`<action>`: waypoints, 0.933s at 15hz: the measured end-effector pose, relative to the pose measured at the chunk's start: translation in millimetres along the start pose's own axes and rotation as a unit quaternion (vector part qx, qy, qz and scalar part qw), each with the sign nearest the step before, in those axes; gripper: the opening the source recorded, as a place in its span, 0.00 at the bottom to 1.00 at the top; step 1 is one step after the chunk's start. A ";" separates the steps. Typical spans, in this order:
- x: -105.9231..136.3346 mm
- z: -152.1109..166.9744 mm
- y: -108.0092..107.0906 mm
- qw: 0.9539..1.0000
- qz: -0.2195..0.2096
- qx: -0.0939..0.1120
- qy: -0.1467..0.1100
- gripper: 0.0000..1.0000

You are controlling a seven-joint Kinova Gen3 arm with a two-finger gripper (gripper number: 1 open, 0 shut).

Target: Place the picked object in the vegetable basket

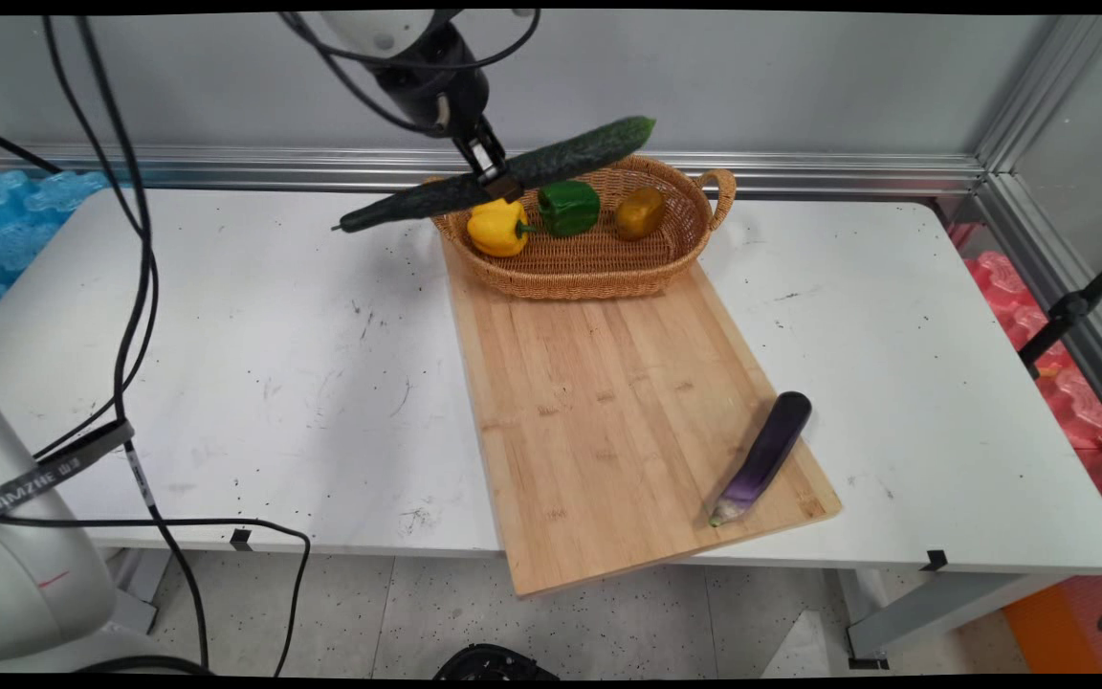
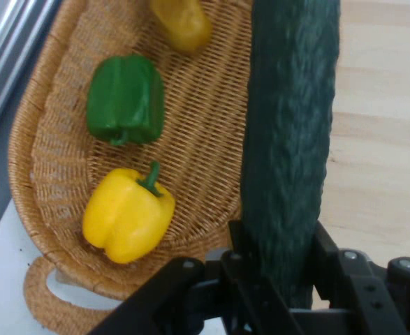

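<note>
My gripper (image 1: pixel 495 175) is shut on a long dark green cucumber (image 1: pixel 503 176), held in the air above the left end of a wicker basket (image 1: pixel 666 263). The cucumber tilts, its right end higher. In the hand view the cucumber (image 2: pixel 288 139) runs up between the gripper's (image 2: pixel 278 269) fingers, over the basket (image 2: pixel 58 118). Inside the basket lie a yellow pepper (image 1: pixel 498 228), a green pepper (image 1: pixel 569 207) and a brownish-yellow fruit (image 1: pixel 640 212); the yellow pepper (image 2: pixel 126 215) and green pepper (image 2: pixel 126 99) lie below the cucumber.
The basket stands on the far end of a wooden cutting board (image 1: pixel 608 402) that juts past the table's (image 1: pixel 274 383) near edge. A purple eggplant (image 1: pixel 764 456) lies at the board's near right corner. Black cables (image 1: pixel 130 316) hang at the left.
</note>
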 end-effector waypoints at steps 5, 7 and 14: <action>30.0 30.7 -6.8 1.000 0.003 0.022 -0.007 0.00; 44.7 50.5 -7.7 0.999 0.015 0.026 -0.012 0.00; 76.6 119.7 -5.0 0.996 0.071 0.028 -0.045 0.00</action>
